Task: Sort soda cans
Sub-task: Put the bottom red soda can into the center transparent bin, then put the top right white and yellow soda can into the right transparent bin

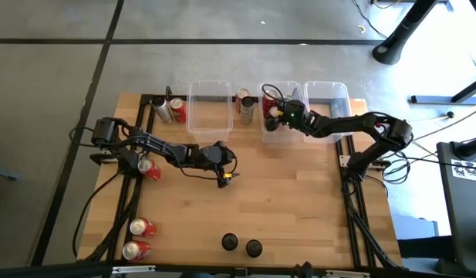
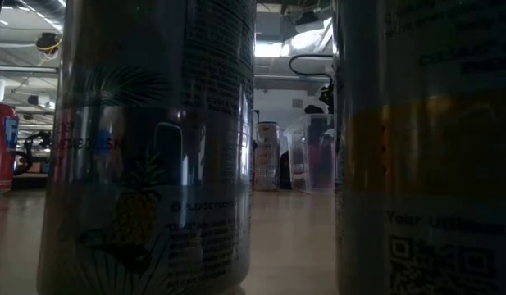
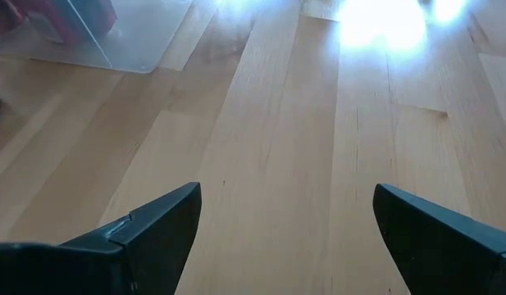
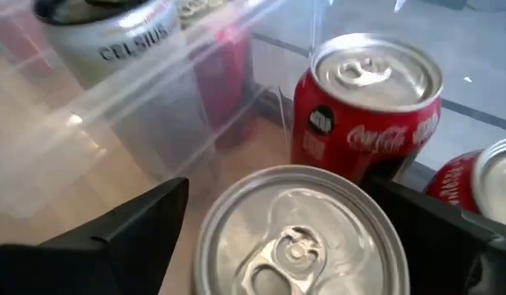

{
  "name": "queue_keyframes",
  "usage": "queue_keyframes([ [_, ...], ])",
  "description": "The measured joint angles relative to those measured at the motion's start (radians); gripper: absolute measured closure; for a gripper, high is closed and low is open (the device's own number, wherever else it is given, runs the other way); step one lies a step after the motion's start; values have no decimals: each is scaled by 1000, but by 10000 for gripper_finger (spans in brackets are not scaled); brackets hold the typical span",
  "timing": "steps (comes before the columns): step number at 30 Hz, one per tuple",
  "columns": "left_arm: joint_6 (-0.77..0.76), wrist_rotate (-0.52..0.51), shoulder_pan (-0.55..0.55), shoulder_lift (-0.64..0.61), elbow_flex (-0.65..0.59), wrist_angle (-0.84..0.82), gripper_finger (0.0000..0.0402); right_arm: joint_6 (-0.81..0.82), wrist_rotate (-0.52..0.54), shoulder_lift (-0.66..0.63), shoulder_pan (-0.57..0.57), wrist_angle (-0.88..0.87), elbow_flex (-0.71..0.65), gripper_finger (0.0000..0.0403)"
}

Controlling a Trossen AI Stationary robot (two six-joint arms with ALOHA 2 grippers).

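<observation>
A silver-topped can (image 4: pixel 300 233) sits between the right gripper's (image 4: pixel 302 238) wide-spread fingers, inside the middle clear bin (image 1: pixel 280 133) beside an upright red cola can (image 4: pixel 366 111). Whether the fingers touch it is unclear. The left gripper (image 3: pixel 285 238) hangs open and empty over bare table (image 3: pixel 277 147).

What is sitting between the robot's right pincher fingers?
In the right wrist view, a silver-topped soda can stands between the right gripper's dark fingers, inside a clear plastic bin beside an upright red cola can.
</observation>
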Motion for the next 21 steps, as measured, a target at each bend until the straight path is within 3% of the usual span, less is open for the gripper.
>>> queue_keyframes([
  [5,-17,0,0,-12,0,-12,54,6,-61,-97,0,-13,0,44],
  [12,5,0,0,-121,1,-92,54,-56,-93,-249,39,-262,84,45],
  [21,11,-1,0,-320,1,-296,54,-98,-160,-337,253,-333,126,45],
])
